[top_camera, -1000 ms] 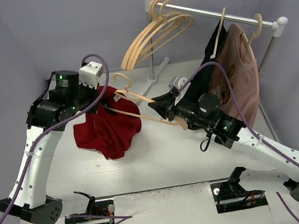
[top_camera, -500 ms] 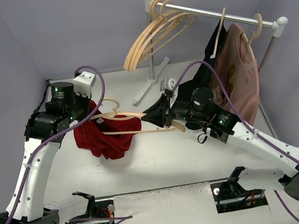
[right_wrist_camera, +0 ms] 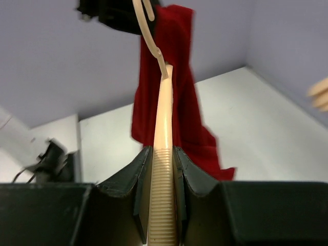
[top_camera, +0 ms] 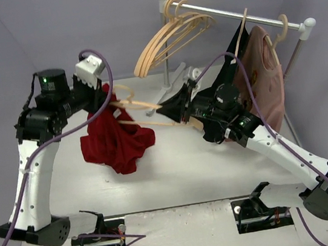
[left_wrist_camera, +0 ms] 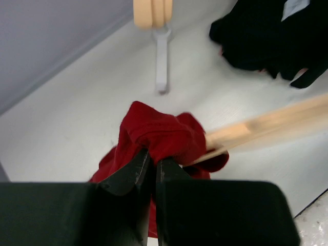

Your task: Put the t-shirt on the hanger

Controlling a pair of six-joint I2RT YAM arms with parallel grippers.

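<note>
The dark red t-shirt hangs bunched from my left gripper, which is shut on a fold of it above the table; it also shows in the left wrist view and the right wrist view. My right gripper is shut on one arm of the pale wooden hanger and holds it level, its hook end reaching into the top of the shirt. The ribbed end of the hanger sits between the right jaws. In the left wrist view the hanger crosses beside the cloth.
A white garment rail stands at the back with several spare wooden hangers, a black garment and a dusty pink printed shirt. The rail's foot lies behind the red shirt.
My left gripper has lifted the shirt higher and toward the back. My right gripper has raised the hanger and swung it up with it, its hook end now at the shirt's top.
</note>
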